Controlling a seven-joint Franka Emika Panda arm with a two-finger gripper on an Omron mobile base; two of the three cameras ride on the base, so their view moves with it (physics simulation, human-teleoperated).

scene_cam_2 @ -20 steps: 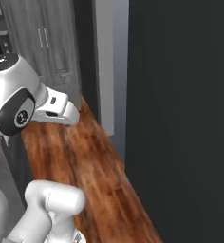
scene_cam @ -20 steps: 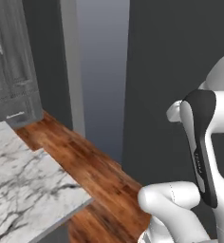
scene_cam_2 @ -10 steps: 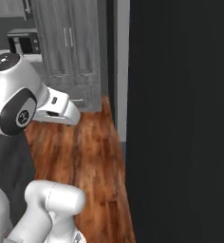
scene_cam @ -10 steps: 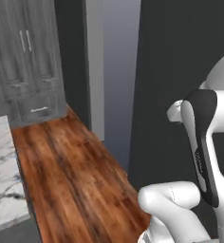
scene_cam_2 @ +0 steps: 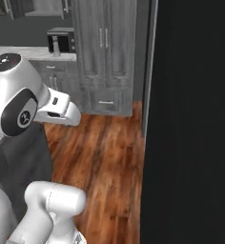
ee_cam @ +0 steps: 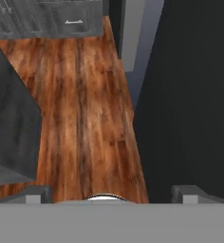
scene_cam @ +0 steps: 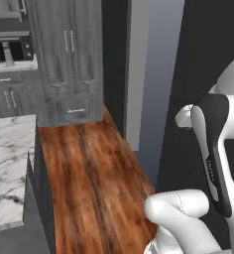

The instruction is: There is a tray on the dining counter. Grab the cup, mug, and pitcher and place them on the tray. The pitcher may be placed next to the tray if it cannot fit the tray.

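Kitchen aisle, base turned since a second ago: whole view has swung.

Wood floor [scene_cam: 89, 178]; tall grey cabinet [scene_cam: 69, 59], earlier at the far left edge, now faces the cameras; dining counter [scene_cam: 7, 168], marble top, now narrower at left base view's left edge. Arm folded upright over its base, pose unchanged. Gripper [ee_cam: 109, 192]: fingers [ee_cam: 35, 193] spread wide, holding nothing, pointed at floor.

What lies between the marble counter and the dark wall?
Bare wooden floor runs between the marble counter and the dark wall, seen in the left base view.
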